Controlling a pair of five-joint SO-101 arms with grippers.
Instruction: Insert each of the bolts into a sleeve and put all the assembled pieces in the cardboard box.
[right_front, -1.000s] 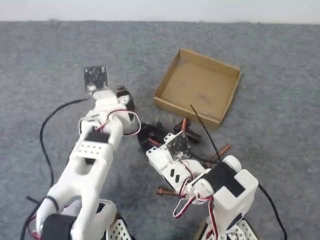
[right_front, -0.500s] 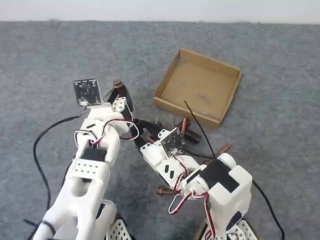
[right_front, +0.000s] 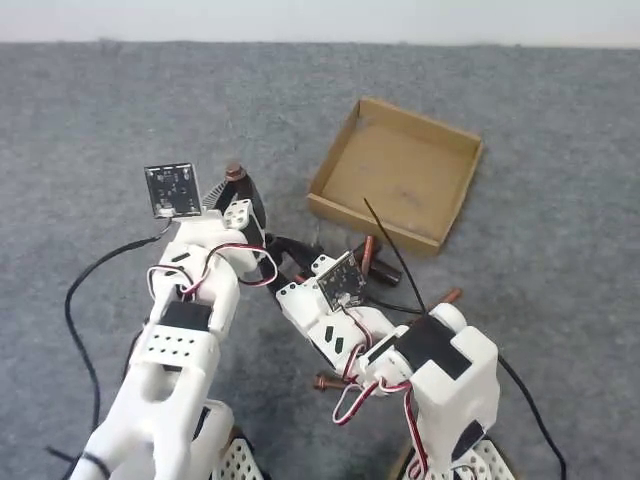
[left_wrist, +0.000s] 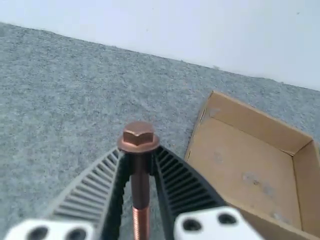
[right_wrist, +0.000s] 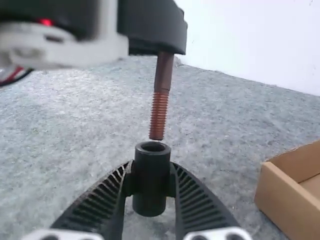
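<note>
**A:** What's there, counted?

**B:** One cardboard box (right_front: 375, 222), open at the top. Four copper bolts: the held bolt (left_wrist: 138, 140) in the left fingers (left_wrist: 119, 165), and three lying on the grey tabletop (right_front: 100, 120). Those are the bolt by the box (right_front: 368, 250), the bolt by the cable (right_front: 447, 296) and the bolt by the arm (right_front: 325, 381), all to the right of the right fingers (right_wrist: 125, 180). One black sleeve (right_wrist: 151, 175) for certain. A dark piece beside the bolt by the box may be a second; I cannot tell.

**A:** And the fingers?

**B:** The left fingers are closed down to the shank's width. They clamp the held bolt just under its hexagonal head, thread pointing down. The right fingers are closed around the sleeve's middle, holding it upright with the bore facing up. The bolt's threaded tip hangs just above that bore, not yet in it.

**A:** The box?

**B:** Off to one side of both pairs of fingers, apart from them.
</note>
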